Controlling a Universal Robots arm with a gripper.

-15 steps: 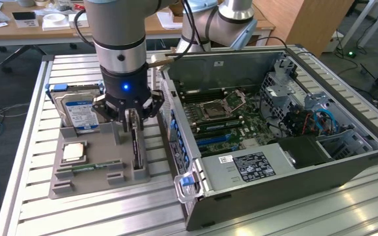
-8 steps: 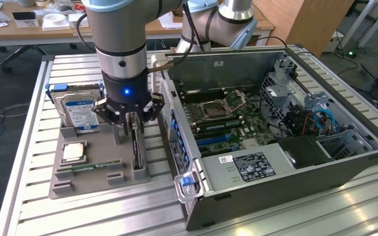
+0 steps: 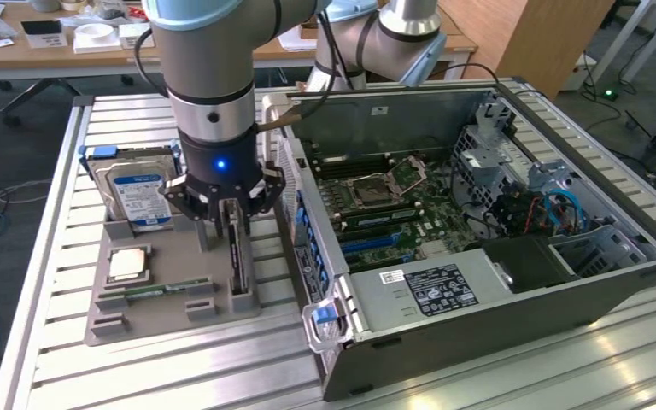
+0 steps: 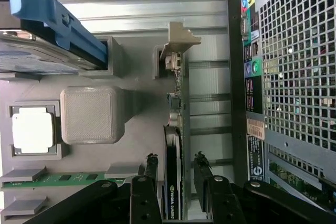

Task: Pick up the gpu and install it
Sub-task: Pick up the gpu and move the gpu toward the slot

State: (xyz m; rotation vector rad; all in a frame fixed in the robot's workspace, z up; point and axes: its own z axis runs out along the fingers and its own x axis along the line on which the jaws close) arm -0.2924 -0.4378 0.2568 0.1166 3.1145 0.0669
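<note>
The gpu (image 3: 237, 256) stands on its long edge in a slot of the grey holder tray (image 3: 134, 320), at the tray's side nearest the computer case. In the wrist view the gpu (image 4: 173, 195) shows edge-on, black cooler and green board, with its silver bracket (image 4: 178, 40) at the far end. My gripper (image 3: 228, 212) hangs straight over the card. Its jaws are open, and the gripper (image 4: 175, 157) straddles the card with one of the fingers (image 4: 151, 171) on each side. A small gap shows between each finger and the card.
A silver hard drive (image 3: 137, 195) with a blue label stands at the tray's far end. A CPU (image 3: 129, 263) and a RAM stick (image 3: 157, 290) lie in the tray. The open computer case (image 3: 477, 248) with its motherboard (image 3: 379, 205) sits close at the exterior view's right.
</note>
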